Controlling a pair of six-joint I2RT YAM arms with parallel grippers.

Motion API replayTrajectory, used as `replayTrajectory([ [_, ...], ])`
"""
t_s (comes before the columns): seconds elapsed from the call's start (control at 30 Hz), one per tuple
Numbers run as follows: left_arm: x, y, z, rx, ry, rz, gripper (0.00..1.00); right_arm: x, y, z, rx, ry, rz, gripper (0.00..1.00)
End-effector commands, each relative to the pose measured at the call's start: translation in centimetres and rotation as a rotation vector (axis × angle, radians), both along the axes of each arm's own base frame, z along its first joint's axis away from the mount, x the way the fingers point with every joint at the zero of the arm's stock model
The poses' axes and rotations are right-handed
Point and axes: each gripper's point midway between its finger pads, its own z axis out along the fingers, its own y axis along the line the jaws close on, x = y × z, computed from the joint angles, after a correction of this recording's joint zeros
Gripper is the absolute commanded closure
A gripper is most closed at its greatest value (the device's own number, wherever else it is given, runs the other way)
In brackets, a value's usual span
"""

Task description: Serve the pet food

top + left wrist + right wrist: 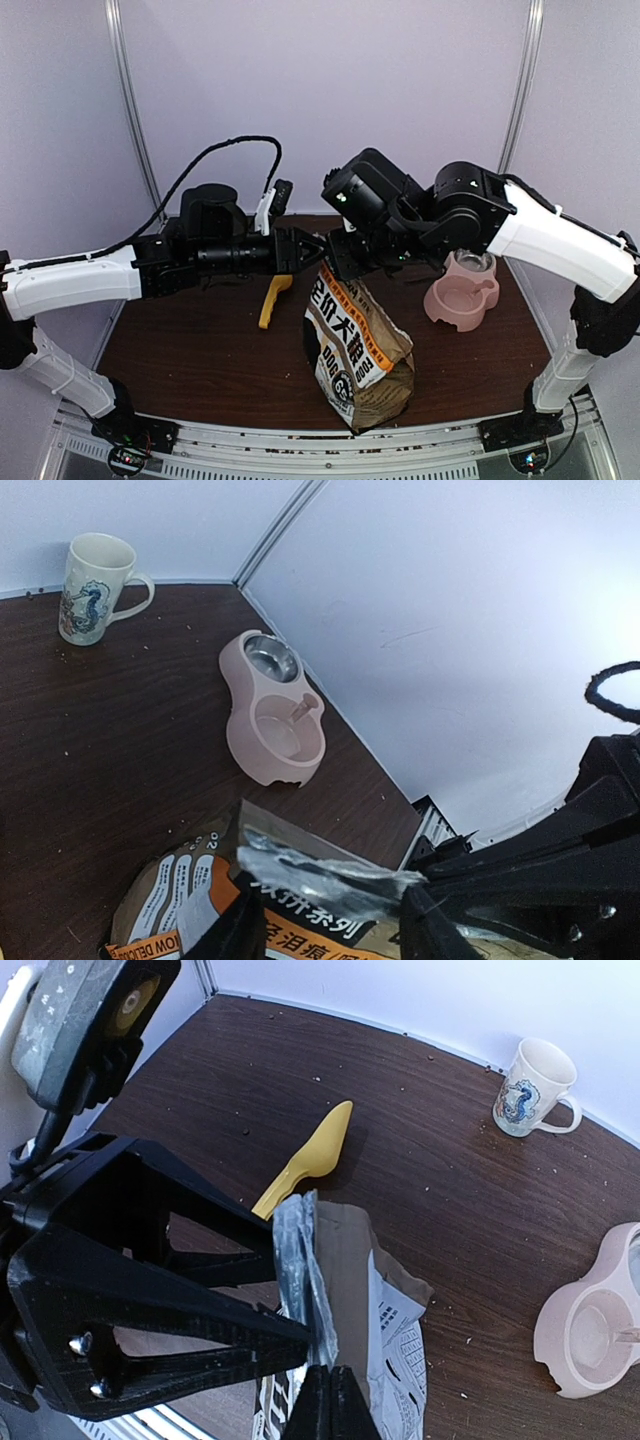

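The kraft-brown pet food bag [355, 345] with a white label stands upright mid-table. Its silver-lined top strip [320, 865] is pressed flat. The kibble is hidden inside it. My right gripper [330, 1392] is shut on the bag's top edge, fingers pressed together on the wall [345, 1290]. It meets the bag top in the top view [336, 262]. My left gripper [320, 925] is open, with its fingers [215, 930] apart on either side of the top strip. It comes in from the left [316, 250] and shows in the right wrist view [295, 1300].
A pink double bowl [462, 292] sits right of the bag and shows in both wrist views [270, 715] [590, 1330]. A yellow scoop [272, 298] [310, 1155] lies left of the bag. A printed mug [95, 585] [530, 1090] stands at the back. Crumbs dot the table.
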Motion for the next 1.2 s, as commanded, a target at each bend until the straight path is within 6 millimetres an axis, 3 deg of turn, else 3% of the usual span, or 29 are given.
replayTrajectory([
  [0.0,0.0,-0.6,0.9,-0.037,-0.014,-0.009,0.52,-0.2,-1.8,0.7,-0.008,-0.020,-0.035,1.00],
  [0.27,-0.1,-0.9,0.4,-0.029,-0.006,-0.014,0.52,-0.2,-1.9,0.7,0.000,-0.015,-0.041,1.00],
  [0.53,0.2,-1.5,1.3,-0.052,-0.025,-0.020,0.52,-0.5,-1.6,0.5,0.012,-0.007,-0.016,1.00],
  [0.93,0.0,-0.4,3.9,-0.170,-0.046,0.016,0.53,-0.5,-2.0,0.4,0.011,-0.008,-0.025,1.00],
  [1.17,0.5,-0.3,4.0,-0.193,-0.034,0.048,0.52,-0.5,-1.9,0.5,0.014,-0.009,-0.023,1.00],
])
